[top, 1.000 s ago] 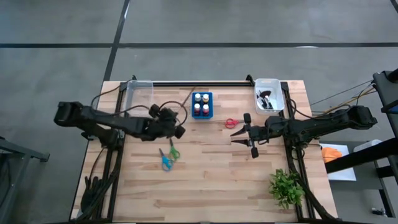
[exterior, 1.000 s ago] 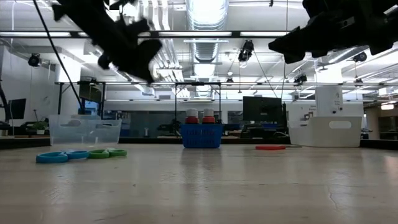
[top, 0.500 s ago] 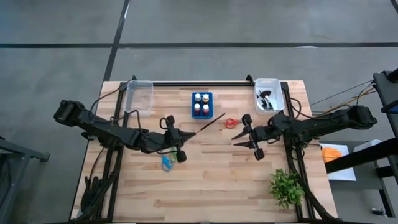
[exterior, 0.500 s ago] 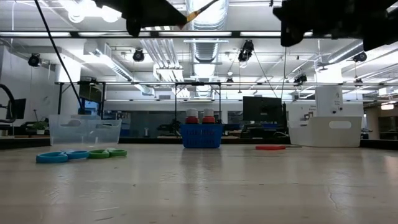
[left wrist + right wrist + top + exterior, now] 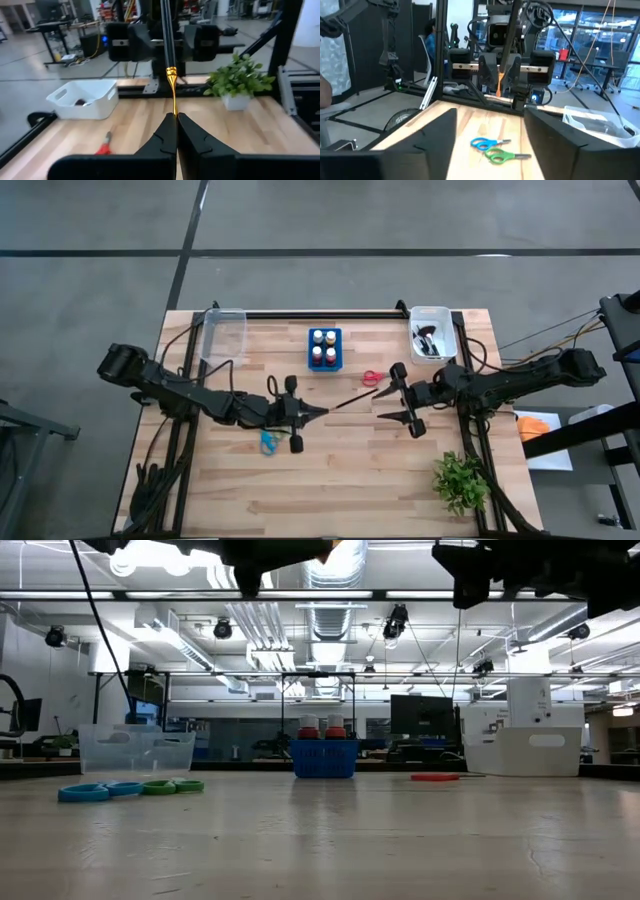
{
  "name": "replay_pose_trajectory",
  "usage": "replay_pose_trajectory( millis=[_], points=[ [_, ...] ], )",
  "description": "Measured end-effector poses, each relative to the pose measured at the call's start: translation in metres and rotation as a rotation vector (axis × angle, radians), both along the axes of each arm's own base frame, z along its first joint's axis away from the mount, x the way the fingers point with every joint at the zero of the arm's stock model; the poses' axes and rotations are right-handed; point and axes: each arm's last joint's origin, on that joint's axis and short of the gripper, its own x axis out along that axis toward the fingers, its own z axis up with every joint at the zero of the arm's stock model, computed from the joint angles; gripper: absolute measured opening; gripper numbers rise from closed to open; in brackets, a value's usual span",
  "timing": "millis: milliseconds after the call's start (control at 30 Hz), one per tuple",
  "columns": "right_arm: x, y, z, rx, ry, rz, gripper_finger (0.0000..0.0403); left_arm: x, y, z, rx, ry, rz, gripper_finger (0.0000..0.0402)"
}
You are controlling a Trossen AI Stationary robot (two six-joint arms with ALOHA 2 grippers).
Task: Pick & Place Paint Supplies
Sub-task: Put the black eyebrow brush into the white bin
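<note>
Left tool (image 5: 312, 413) pinches thin dark-handled brush (image 5: 347, 398) mid-frame, right tool (image 5: 398, 394) wide open; misaligned handover could drop it.

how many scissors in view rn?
3. Red scissors lie right of the blue bottle holder; blue scissors and green scissors lie together under the left arm. More may be hidden in the white bin.

Bare wood across near half of table (image 5: 340, 480); open passage there. Plant (image 5: 461, 481) blocks near right corner. Mid-table: brush (image 5: 350, 397) spans gap between left gripper (image 5: 318, 413) and right gripper (image 5: 386, 400). Blue and green scissors (image 5: 268, 440) lie under left arm. Bottle holder (image 5: 324, 348), red scissors (image 5: 372, 378), two bins (image 5: 224, 332) crowd far edge.
</note>
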Motion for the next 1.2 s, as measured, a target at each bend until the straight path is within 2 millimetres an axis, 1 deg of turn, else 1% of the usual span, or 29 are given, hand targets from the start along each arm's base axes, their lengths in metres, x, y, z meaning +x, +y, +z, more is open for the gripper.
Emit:
replay_pose_trajectory(
  millis=[100, 167, 267, 333, 500, 667, 800, 933, 1100, 1200],
  points=[
    [0.0, 0.0, 0.003, 0.004, -0.026, -0.001, 0.0266, 0.001, -0.001, 0.001, -0.005, -0.01, -0.03, 0.0001],
    [0.0, 0.0, 0.003, 0.008, -0.032, -0.001, 0.0279, 0.001, -0.001, 0.001, -0.007, -0.013, -0.036, 0.0001],
    [0.003, 0.001, 0.003, 0.018, -0.053, -0.003, 0.0286, 0.001, -0.001, 0.001, -0.01, -0.017, -0.048, 0.0001],
    [0.009, 0.001, 0.0, 0.019, -0.067, -0.006, 0.0287, 0.003, -0.002, 0.0, -0.013, -0.027, -0.055, 0.0001],
    [0.03, 0.002, -0.008, 0.018, -0.118, -0.007, 0.0287, 0.007, -0.003, -0.006, 0.005, -0.011, -0.059, 0.0001],
    [0.06, 0.005, -0.001, 0.019, -0.133, -0.007, 0.0287, 0.007, -0.003, -0.007, 0.006, -0.01, -0.058, 0.0001],
    [0.078, 0.007, 0.006, 0.019, -0.146, 0.029, 0.0287, 0.007, -0.003, -0.007, 0.006, -0.008, -0.058, 0.0001],
    [0.081, 0.008, 0.006, 0.03, -0.14, 0.038, 0.0287, 0.007, -0.003, -0.007, 0.007, -0.007, -0.058, 0.0001],
    [0.075, 0.007, 0.003, 0.036, -0.133, 0.036, 0.0287, 0.007, -0.003, -0.007, 0.007, -0.007, -0.058, 0.0001],
    [0.072, 0.007, 0.004, 0.042, -0.151, 0.035, 0.0287, 0.007, -0.003, -0.007, 0.007, -0.007, -0.058, 0.0001]
  ],
)
